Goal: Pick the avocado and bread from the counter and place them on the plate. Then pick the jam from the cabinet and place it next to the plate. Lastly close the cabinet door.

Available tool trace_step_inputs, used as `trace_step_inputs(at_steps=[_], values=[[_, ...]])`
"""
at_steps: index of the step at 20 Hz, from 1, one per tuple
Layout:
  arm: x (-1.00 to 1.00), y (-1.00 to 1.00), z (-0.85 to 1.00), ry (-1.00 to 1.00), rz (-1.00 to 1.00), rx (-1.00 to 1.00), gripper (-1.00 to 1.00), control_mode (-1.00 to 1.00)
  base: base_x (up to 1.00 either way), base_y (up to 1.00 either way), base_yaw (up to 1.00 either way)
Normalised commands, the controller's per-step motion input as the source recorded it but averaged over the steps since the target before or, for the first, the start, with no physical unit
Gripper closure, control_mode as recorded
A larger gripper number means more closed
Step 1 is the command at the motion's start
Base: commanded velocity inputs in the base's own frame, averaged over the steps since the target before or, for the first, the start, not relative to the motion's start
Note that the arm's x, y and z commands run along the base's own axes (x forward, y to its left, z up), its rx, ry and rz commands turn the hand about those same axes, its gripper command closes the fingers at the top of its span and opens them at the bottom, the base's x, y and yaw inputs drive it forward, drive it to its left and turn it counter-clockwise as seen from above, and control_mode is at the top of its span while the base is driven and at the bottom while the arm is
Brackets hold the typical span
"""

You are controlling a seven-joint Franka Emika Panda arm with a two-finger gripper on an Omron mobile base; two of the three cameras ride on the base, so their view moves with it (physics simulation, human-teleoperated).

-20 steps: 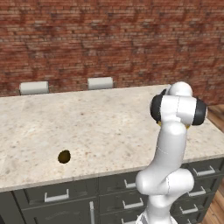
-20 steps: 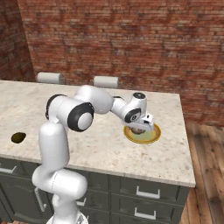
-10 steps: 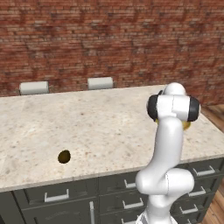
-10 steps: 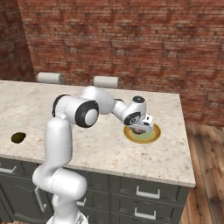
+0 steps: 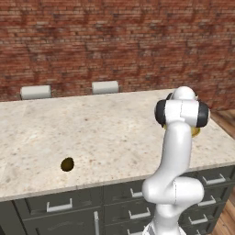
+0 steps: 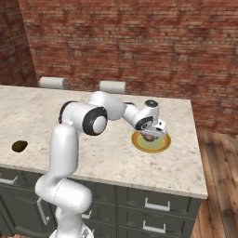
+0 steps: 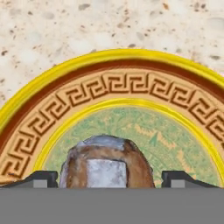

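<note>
I see a plate point(image 7: 131, 87) with a yellow rim, a red-brown band, a tan Greek-key ring and a green centre; at its middle the bread point(image 7: 107, 164) looks brown with grey patches, I think. The counter point(image 5: 114, 128) is speckled beige, the avocado point(image 5: 67, 164) dark olive.

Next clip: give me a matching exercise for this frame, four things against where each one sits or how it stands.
Things:
1. bread
2. avocado
3. plate
4. gripper

Places or states:
A. alone near the counter's front edge, far from the arm
B. lying on the plate's green centre
C. jaws apart, either side of the bread
D. on the counter, yellow-rimmed, under the gripper

Pairs: 1-B, 2-A, 3-D, 4-C
</note>
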Motion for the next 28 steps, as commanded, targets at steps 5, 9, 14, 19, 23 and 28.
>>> trace_step_inputs(at_steps=[5,9,14,19,23,28], values=[[-0.56,0.0,0.22,-0.11,0.0,0.0,-1.0,-1.0,0.0,0.0,0.0],[-0.28,0.17,0.51,-0.06,-0.02,0.0,-1.0,-1.0,0.0,0.0,0.0],[-0.06,0.5,0.65,-0.02,0.0,0.0,-1.0,-1.0,0.0,0.0,0.0],[-0.04,0.59,0.72,0.0,0.0,0.0,-1.0,-1.0,0.0,0.0,0.0],[-0.32,0.69,0.53,0.0,0.0,0.0,-1.0,-1.0,0.0,0.0,0.0],[-0.48,0.81,0.17,0.0,0.0,0.01,-1.0,-1.0,0.0,0.0,0.0]])
